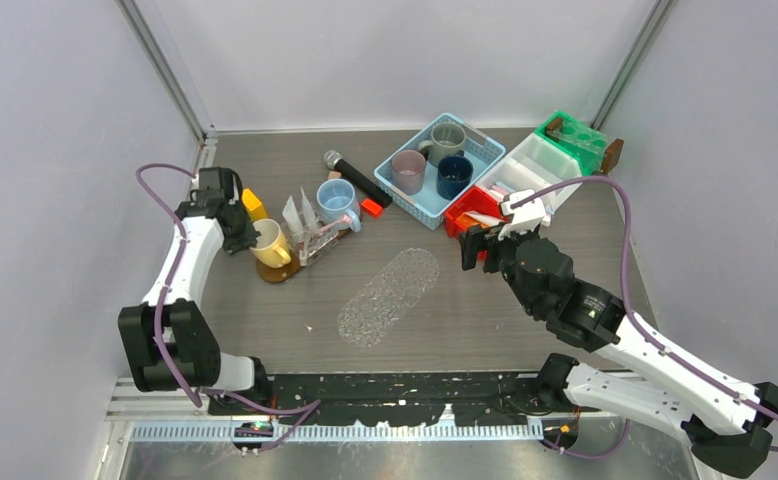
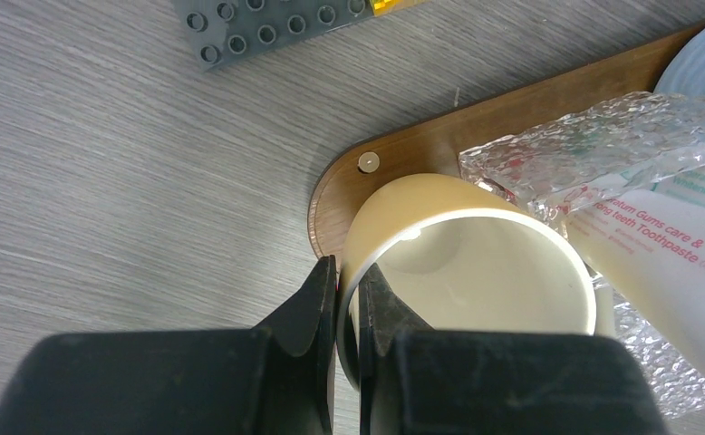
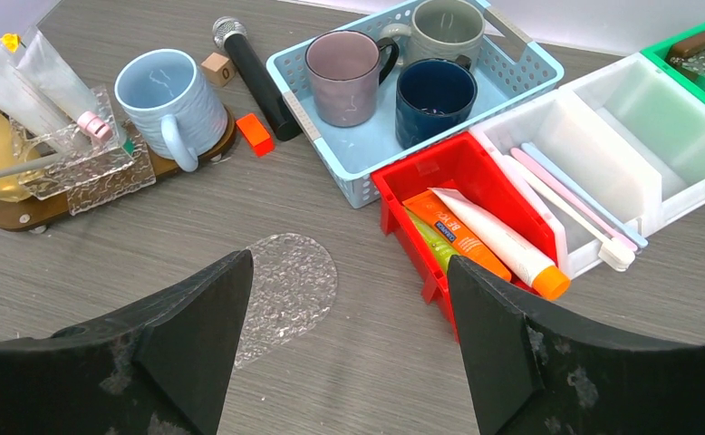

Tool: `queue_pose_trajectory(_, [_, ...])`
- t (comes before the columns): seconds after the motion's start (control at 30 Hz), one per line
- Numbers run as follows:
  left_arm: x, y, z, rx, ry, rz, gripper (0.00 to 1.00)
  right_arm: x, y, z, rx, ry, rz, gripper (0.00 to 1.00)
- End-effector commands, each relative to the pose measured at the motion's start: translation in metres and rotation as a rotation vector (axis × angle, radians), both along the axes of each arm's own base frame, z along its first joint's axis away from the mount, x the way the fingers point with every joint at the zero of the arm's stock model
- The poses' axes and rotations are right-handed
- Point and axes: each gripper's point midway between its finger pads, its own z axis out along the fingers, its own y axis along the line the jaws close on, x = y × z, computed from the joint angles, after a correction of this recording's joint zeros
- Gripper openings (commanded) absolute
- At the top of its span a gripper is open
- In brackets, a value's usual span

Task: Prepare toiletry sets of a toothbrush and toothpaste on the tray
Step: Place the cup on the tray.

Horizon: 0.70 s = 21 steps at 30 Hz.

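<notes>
- Top external view: the counter (image 1: 465, 320) carries everything, with the supply bins at far right and the wooden tray (image 2: 403, 149) at left.
- The tray bears two mugs and clear holders (image 3: 86, 163). Toothpaste tubes (image 3: 54, 86) already stand in the holders.
- A blue basket (image 3: 376, 154) of three mugs sits at far centre and has no part in this step.
- The white bin (image 3: 603, 136) and the red bin (image 3: 439, 168) touch side by side, just right of the basket.
- The right tool (image 3: 349, 263) hangs released, jaws wide, over the counter just near and left of the red bin. It holds nothing.
- The left tool (image 2: 347, 272) is clenched on the wall of the yellow mug (image 2: 476, 263), one finger inside the rim and one outside. The mug stands upright at the tray's near end.
- The spare tubes (image 3: 494, 240) lie slanted in the red bin, the white one with an orange cap on top.
- The toothbrushes (image 3: 566, 201), pink and pale blue, lie parallel in the white bin, bristle heads toward the near side.
- The step in hand is probably setting the yellow mug on the tray with the left tool.
- To fetch a piece from a bin next, turn the right jaws across the item's narrow width and come straight down clear of the bin walls.
- Grip a brush mid-handle, or the top tube at its body.
- Lift one item only, once the left tool has set the mug down.
</notes>
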Motion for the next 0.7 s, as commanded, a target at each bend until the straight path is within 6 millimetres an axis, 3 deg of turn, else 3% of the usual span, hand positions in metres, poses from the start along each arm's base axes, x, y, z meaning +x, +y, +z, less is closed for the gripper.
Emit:
queue_pose_trajectory(0.0, [0.026,0.002,0.018,-0.006,-0.118,0.007,0.0,0.004,-0.001,0.011,0.028,-0.035,-0.023,0.85])
queue_pose_trajectory(0.2, [0.026,0.001,0.014,-0.009,-0.105,0.002,0.0,0.005,0.0,0.01,0.022,-0.032,-0.023,0.85])
queue_pose_trajectory(0.67, [0.007,0.009,0.001,0.042,-0.052,0.005,0.0,0.005,0.001,0.008,0.021,-0.028,-0.02,0.85])
